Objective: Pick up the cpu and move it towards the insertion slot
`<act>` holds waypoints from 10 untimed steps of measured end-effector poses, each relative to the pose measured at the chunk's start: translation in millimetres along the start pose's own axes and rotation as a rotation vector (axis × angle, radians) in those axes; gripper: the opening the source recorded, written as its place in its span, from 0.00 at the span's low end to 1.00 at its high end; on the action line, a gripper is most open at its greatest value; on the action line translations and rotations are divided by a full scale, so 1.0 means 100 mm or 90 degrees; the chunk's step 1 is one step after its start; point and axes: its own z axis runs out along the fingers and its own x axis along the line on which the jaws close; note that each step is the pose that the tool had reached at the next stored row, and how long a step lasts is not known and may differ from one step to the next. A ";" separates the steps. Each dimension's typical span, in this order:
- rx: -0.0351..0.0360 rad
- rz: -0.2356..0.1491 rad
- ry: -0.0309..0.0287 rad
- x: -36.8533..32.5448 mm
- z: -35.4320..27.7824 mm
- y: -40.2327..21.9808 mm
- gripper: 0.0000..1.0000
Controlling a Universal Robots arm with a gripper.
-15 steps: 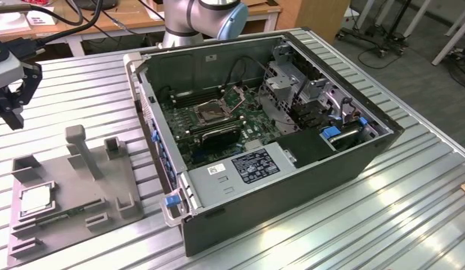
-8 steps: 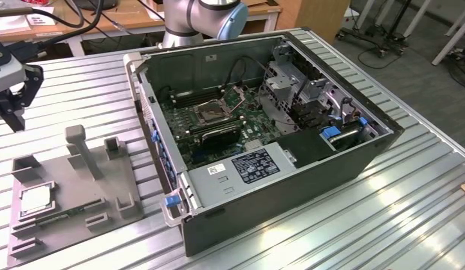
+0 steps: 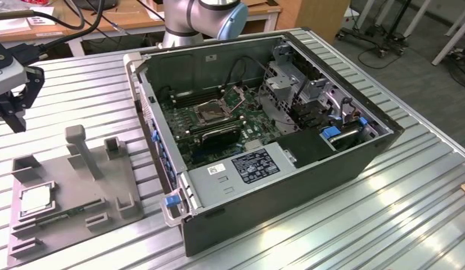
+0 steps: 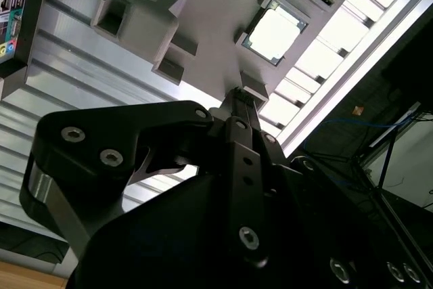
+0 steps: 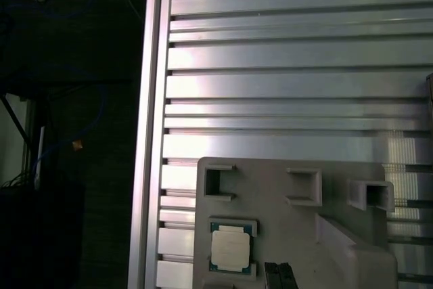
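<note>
Gripper [image 3: 11, 115] is partly cut off at the exterior view's left edge, so it's hard to read there. In the first wrist view the fingertips [image 5: 272, 279] look pressed together w/ nothing btwn them. Cpu [image 5: 230, 248], silvery top w/ blue-green rim, lies flat in a recess by the grey tray [image 5: 270, 194]'s edge, untouched.

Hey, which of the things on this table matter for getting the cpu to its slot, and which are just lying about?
Job: small silvery square cpu, resting in the grey plastic tray; shiny metal-framed insertion slot on the green motherboard; black gripper.
Lying about: long thin green memory stick; slatted aluminium table.
</note>
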 end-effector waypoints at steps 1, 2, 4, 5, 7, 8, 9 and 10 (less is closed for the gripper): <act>0.0000 0.000 0.0000 0.000 0.000 0.000 0.10; 0.0000 0.000 0.0000 0.000 0.000 0.000 0.10; 0.0000 0.000 0.0000 0.000 0.000 0.000 0.10; 0.0000 0.000 0.0000 0.000 0.000 0.000 0.10; 0.0000 0.000 0.0000 0.000 0.001 0.000 0.10; 0.0000 0.000 0.0000 0.000 0.001 0.000 0.10; -0.0002 0.000 -0.0002 0.000 0.006 0.000 0.10; -0.0002 0.000 -0.0003 0.000 0.013 -0.001 0.10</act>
